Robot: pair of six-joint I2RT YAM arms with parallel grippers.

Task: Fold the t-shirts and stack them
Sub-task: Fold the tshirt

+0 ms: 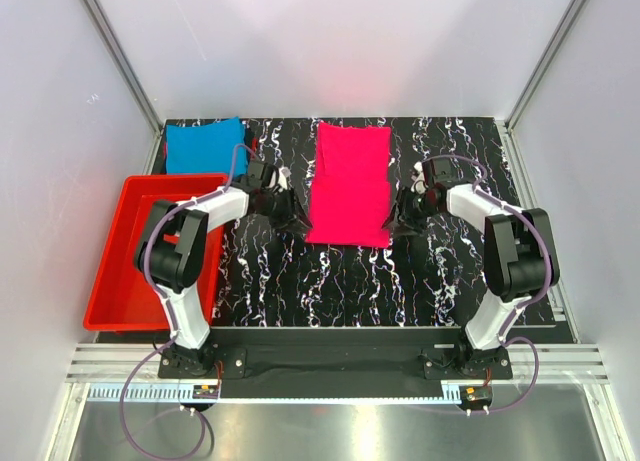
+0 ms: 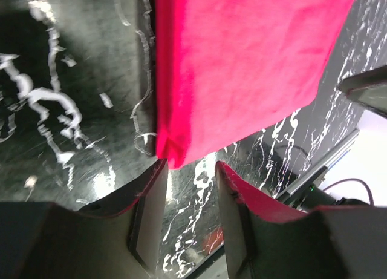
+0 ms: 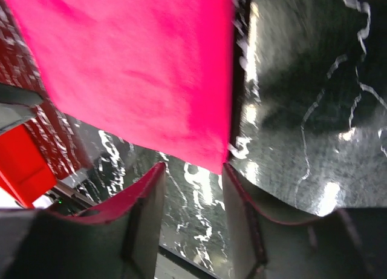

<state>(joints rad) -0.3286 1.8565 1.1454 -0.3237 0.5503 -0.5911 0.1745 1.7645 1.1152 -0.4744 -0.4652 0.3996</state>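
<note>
The magenta-pink t-shirt (image 1: 348,184) lies flat on the black marbled table (image 1: 330,281) as a long folded rectangle. My left gripper (image 1: 291,219) stands at its near left corner and my right gripper (image 1: 403,219) at its near right corner. In the left wrist view the pink t-shirt (image 2: 242,61) ends just ahead of the left gripper (image 2: 190,170), whose jaws are open with only table between them. In the right wrist view the pink t-shirt (image 3: 133,67) comes to a corner at the tips of the right gripper (image 3: 193,170), also open and empty. The turquoise-blue t-shirt (image 1: 205,144) lies folded at the back left.
A red plastic tray (image 1: 130,251) sits at the table's left edge, beside the left arm, and shows again in the right wrist view as the tray (image 3: 21,164). White walls enclose the table on three sides.
</note>
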